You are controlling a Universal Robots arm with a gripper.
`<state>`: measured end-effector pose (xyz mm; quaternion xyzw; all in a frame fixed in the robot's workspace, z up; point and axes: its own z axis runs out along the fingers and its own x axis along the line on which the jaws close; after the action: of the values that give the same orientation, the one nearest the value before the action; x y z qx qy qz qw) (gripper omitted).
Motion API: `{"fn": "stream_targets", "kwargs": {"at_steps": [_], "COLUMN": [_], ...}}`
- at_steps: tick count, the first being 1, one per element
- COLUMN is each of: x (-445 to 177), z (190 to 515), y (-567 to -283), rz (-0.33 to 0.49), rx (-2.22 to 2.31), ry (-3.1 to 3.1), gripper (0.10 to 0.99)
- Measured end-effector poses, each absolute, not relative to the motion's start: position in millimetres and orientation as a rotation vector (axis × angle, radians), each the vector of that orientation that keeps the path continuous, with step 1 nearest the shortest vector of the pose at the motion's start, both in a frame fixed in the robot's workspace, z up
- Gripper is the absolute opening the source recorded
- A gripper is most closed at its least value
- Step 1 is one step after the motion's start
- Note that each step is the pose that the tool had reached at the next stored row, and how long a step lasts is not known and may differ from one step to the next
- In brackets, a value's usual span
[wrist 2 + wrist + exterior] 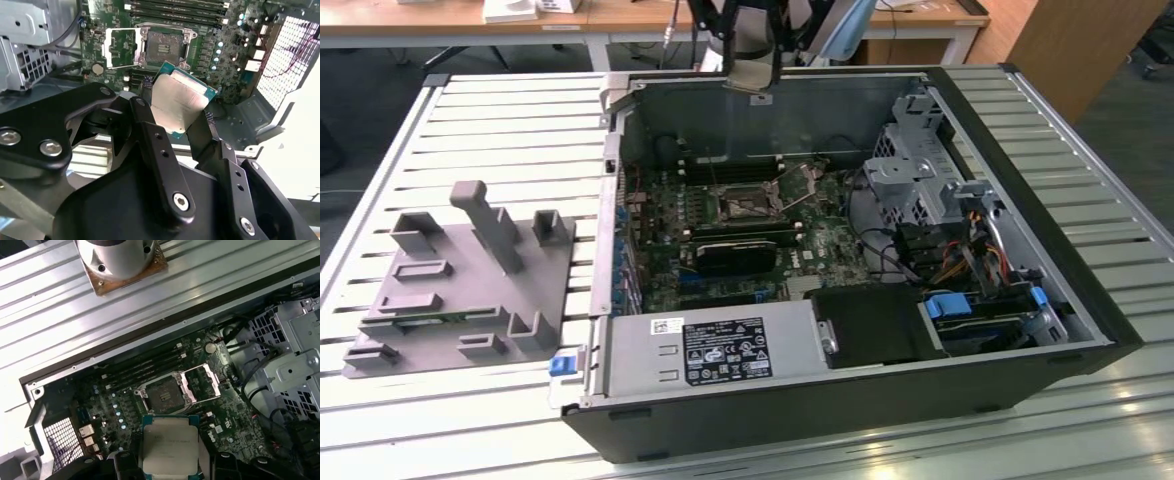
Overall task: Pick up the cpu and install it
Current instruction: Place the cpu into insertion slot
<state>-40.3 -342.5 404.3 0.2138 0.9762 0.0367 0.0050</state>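
Pincer: clenched on the cpu.
Done: cpu picked up, held near the open socket.
Left: cpu was not yet seated.

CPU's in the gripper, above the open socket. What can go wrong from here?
1. The gripper pinches the cpu by its edges only; a slip would likely drop it onto the motherboard.
2. In the first wrist view the cpu's edges look rotated against the socket; lowered like that, it may seat crooked.
3. The open metal frame stands right beside the socket; a finger could strike it.
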Motion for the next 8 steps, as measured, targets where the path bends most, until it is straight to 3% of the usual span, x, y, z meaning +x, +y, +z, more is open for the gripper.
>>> {"fn": "stream_targets", "kwargs": {"at_steps": [8], "x": [-40.3], "z": [403.8], "y": [-342.3], "rz": [0.113], "rx": [0.845], "ry": [3.009], "gripper": [0.529]}}
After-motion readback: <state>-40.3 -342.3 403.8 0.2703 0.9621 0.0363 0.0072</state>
